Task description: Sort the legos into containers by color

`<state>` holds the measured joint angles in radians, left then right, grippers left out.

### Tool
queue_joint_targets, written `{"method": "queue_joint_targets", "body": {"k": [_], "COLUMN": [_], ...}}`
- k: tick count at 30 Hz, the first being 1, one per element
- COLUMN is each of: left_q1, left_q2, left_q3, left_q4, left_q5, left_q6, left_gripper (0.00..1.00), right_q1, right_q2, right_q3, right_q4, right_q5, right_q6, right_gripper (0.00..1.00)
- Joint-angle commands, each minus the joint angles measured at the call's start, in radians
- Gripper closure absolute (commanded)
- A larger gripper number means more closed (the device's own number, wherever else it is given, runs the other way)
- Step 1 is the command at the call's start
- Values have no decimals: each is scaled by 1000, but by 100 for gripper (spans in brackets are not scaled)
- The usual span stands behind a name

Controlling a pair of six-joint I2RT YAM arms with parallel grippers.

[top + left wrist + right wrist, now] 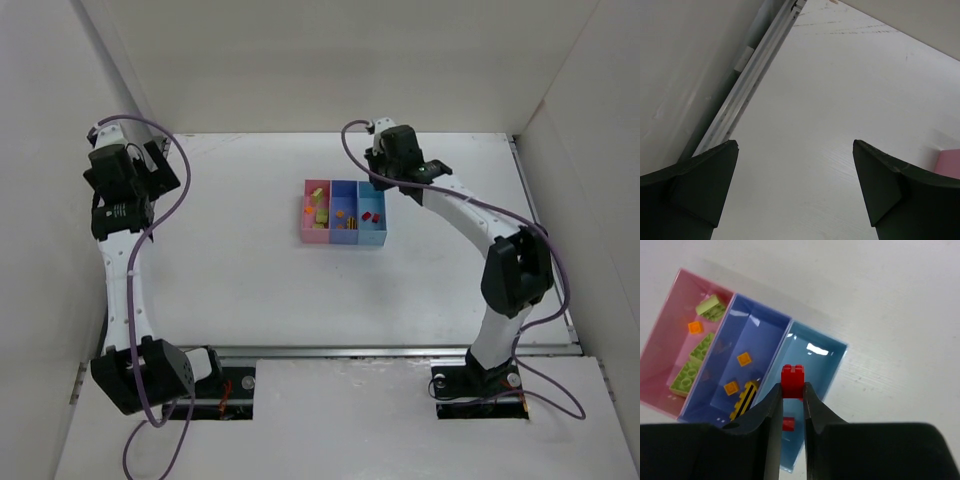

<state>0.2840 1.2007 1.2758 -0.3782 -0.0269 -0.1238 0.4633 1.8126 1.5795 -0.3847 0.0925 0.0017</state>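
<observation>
Between the right jaws, which are closed on it from both sides, I see a small red brick (pixel 792 380), with its studs standing above the dark fingertips (pixel 772 410). Through the wrist camera the brick appears over the light blue bin (pixel 826 356), close to the wall that this bin shares with the blue-violet bin (pixel 760 330). Two more red bricks lie on the floor of the light blue bin, partly hidden behind the jaws. The blue-violet bin holds two orange pieces (pixel 744 359) and a yellow piece with black stripes (pixel 744 401). The pink bin (pixel 670 340) holds three yellow-green bricks (pixel 711 307) and one orange piece (pixel 695 327). The three bins are joined in one tray (pixel 343 240), which stands near the middle of the white table (pixel 250 290), the pink bin on the left. White walls (pixel 300 60) close the table at the back and on both sides, and a metal rail (pixel 350 352) runs along the near edge. The tray is well apart from every wall and from the rail, with bare table all around it. The left arm (pixel 125 200) is near the left wall, well apart from the tray; the left jaws are wide open with nothing between them, above bare table, and a corner of the pink bin shows at the right edge of that wrist view.
</observation>
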Motion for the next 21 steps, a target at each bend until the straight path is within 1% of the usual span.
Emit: {"method": "queue_joint_targets", "body": {"k": [1,4,7,8,9,12,15,17,19,21], "left_q1": [4,4,4,4,4,4,4,4,4,4], "left_q2": [10,31,51,51,51,60,71,71,71,80], "left_q3": [13,22,22,22,31,31,40,40,40,40], "left_q4": [35,35,35,35,35,35,35,35,35,35], "left_q5": [30,30,30,30,30,30,39,51,61,61], "left_q6": [-13,-13,-13,-13,-13,-13,-13,-13,-13,-13], "left_gripper": [1,1,1,1,1,1,1,1,1,1], "right_q1": [26,26,26,26,26,15,15,15,15,15], "right_q2": [8,17,60,70,70,79,70,70,70,79], "right_q3": [-21,-38,-38,-38,-38,-82,-93,-93,-93,-93], "right_q4": [15,26,15,4,4,39,49,49,49,49], "right_q5": [-88,-99,-64,-33,-33,-33,-43,-43,-43,-43], "right_q6": [14,24,46,56,57,66,84,95,95,95], "right_gripper": [100,100,100,97,95,95,94,86,74,66]}}
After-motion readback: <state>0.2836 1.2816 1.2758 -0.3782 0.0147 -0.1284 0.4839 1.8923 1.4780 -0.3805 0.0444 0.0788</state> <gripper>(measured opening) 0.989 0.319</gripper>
